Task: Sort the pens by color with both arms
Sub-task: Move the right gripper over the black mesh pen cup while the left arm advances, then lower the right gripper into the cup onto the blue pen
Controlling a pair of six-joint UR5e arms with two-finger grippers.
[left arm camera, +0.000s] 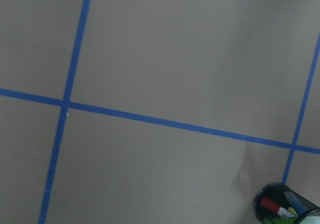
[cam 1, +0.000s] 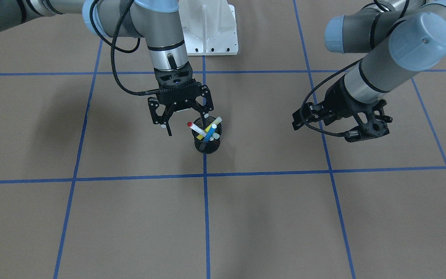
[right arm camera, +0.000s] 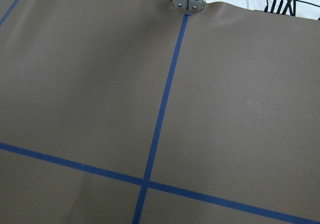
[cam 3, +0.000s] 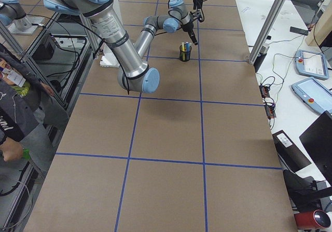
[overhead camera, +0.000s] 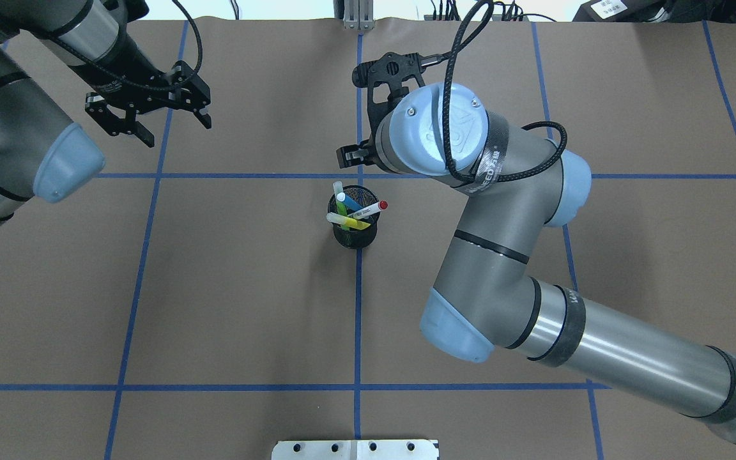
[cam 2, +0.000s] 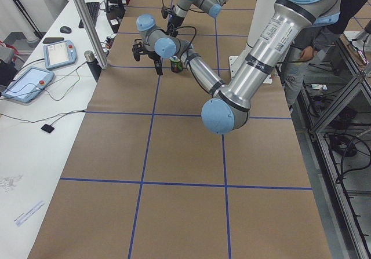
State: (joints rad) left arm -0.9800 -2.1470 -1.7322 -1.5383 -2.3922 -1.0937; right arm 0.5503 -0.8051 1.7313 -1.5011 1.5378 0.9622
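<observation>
A black mesh cup (cam 1: 206,147) (overhead camera: 355,237) stands on the centre tape line. It holds the pens: a white one with red ends (cam 1: 194,128) (overhead camera: 373,209), a yellow one (cam 1: 212,124) (overhead camera: 349,222), a blue one (cam 1: 210,133) (overhead camera: 349,203) and a green one (overhead camera: 340,203). My right gripper (cam 1: 186,124) hangs open just over the cup's rim on the side away from the robot, with nothing between its fingers. One fingertip is close to the red-ended pen. My left gripper (overhead camera: 176,132) (cam 1: 339,120) is open and empty, well away from the cup. The cup (left arm camera: 282,209) shows in the corner of the left wrist view.
Blue tape lines (cam 1: 205,174) divide the brown table into squares. The white robot base (cam 1: 211,31) sits at the table's edge. A side table with tablets (cam 2: 29,82) and a metal post (cam 2: 87,27) runs along the far side. A person (cam 3: 15,102) stands beside the robot.
</observation>
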